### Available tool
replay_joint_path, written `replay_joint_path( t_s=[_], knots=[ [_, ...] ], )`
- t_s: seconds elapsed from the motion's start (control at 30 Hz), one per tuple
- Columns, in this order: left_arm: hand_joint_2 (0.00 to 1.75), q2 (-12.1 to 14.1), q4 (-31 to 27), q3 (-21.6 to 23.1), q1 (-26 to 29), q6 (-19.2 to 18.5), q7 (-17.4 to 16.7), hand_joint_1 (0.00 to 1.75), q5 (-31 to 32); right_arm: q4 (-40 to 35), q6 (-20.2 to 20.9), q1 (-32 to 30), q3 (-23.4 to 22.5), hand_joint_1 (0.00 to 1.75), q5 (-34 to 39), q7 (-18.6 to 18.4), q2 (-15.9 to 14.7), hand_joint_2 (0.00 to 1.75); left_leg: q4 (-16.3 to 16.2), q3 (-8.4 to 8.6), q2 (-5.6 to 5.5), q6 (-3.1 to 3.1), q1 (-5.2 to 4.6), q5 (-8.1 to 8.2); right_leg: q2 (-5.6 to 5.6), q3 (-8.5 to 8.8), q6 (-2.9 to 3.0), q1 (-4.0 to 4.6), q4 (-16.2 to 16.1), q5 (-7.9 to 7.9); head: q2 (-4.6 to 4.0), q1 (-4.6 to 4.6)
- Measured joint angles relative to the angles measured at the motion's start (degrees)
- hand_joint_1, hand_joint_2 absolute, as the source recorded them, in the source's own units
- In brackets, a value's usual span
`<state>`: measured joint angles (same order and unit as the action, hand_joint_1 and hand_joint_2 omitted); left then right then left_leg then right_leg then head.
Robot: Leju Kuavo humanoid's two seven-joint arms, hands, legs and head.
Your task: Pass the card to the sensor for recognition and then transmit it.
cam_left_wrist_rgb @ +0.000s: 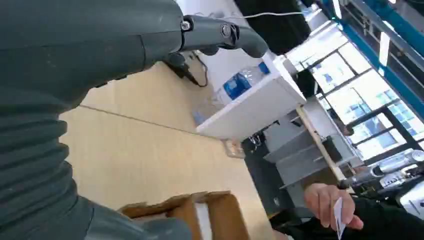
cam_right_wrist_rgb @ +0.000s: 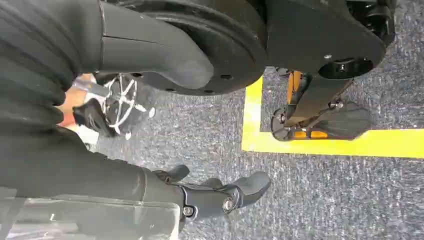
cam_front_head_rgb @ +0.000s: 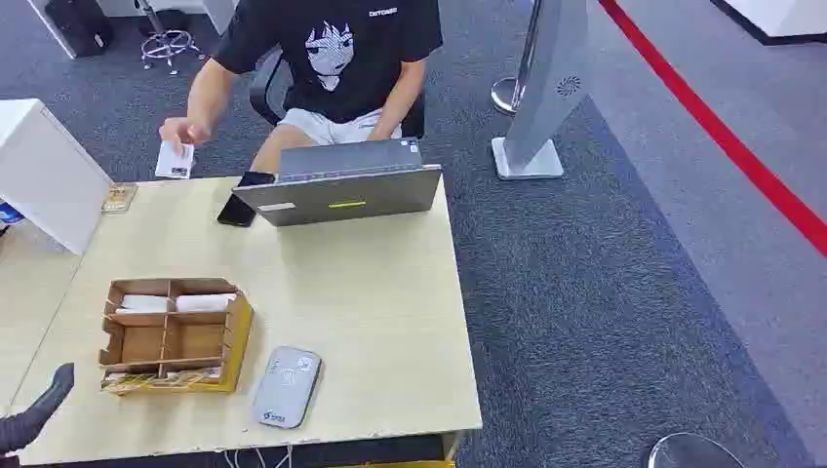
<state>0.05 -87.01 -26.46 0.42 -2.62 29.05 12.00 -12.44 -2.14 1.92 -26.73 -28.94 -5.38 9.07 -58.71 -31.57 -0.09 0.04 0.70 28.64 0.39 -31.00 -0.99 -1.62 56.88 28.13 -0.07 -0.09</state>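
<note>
Wooden and pale, the table carried the grey sensor near its front edge, just beside the cardboard organiser. From the head view, the card sat in the person's hand past the table's far edge, well apart from the sensor. The left hand rested low beside the table's front corner.

At the left wrist, the left hand held nothing, fingers extended over the table, with the card in the person's hand beyond the organiser.

At the right wrist, the right hand hung released above the carpet.

Judging by this, the handover looked complete; the left hand would next need another card from the organiser.
</note>
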Motion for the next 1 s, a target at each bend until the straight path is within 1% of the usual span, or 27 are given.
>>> replay_joint_path(
  t_s=[0.17,0.33,0.43,0.53,0.57,0.73,1.0],
  knots=[
    [1.75,1.9,1.4,5.2,-5.7,2.4,-2.5,0.0,6.5,0.0,0.2,0.2,0.0,0.0,-1.6,-0.4,0.0,1.75,0.0,0.0,0.0,0.0,0.0,-0.01,0.0,0.0,0.01,0.0,0.0,-0.02,0.0,0.0],
    [1.75,3.8,4.1,10.6,-11.4,4.9,-4.9,0.0,12.9,0.0,0.4,0.4,0.0,0.0,-3.0,-0.7,0.0,1.75,0.0,0.0,0.03,-0.01,0.0,-0.01,0.07,-0.02,0.03,0.0,0.0,-0.04,0.0,0.0],
    [1.75,5.1,5.8,13.9,-14.6,6.3,-6.3,0.0,16.6,0.1,0.7,0.6,0.0,0.0,-4.0,-0.9,0.0,1.75,0.0,-0.02,0.03,-0.01,0.0,-0.01,0.08,-0.02,0.03,0.0,0.0,-0.05,0.0,0.0],
    [1.75,6.2,6.3,16.5,-17.1,7.8,-7.8,0.0,20.6,0.0,0.9,0.7,0.0,0.0,-4.8,-1.2,0.0,1.75,0.0,-0.03,0.09,-0.01,0.0,-0.01,0.14,-0.08,0.03,0.0,0.0,-0.05,0.0,-0.02],
    [1.75,6.5,6.6,17.5,-18.2,8.3,-8.2,1.75,21.7,0.1,0.9,0.8,0.0,0.0,-5.1,-1.3,0.0,1.75,0.0,-0.04,0.08,-0.02,0.0,-0.02,0.14,-0.08,0.03,0.0,0.0,-0.05,0.0,0.02],
    [1.75,9.3,9.1,23.3,-24.0,10.8,-10.7,1.75,28.1,0.1,1.1,1.0,0.1,0.0,-6.7,-1.6,0.0,1.75,0.0,-0.04,0.09,-0.03,0.0,-0.03,0.14,-0.08,0.02,0.01,0.0,-0.07,0.0,0.0],
    [1.75,13.9,12.1,32.3,-31.3,15.0,-14.8,1.75,38.0,0.1,1.7,1.3,0.2,0.0,-9.4,-2.3,0.0,1.75,0.0,-0.04,0.1,-0.03,0.01,-0.04,0.18,-0.09,0.02,0.01,0.0,-0.08,0.0,-0.02]
  ],
)
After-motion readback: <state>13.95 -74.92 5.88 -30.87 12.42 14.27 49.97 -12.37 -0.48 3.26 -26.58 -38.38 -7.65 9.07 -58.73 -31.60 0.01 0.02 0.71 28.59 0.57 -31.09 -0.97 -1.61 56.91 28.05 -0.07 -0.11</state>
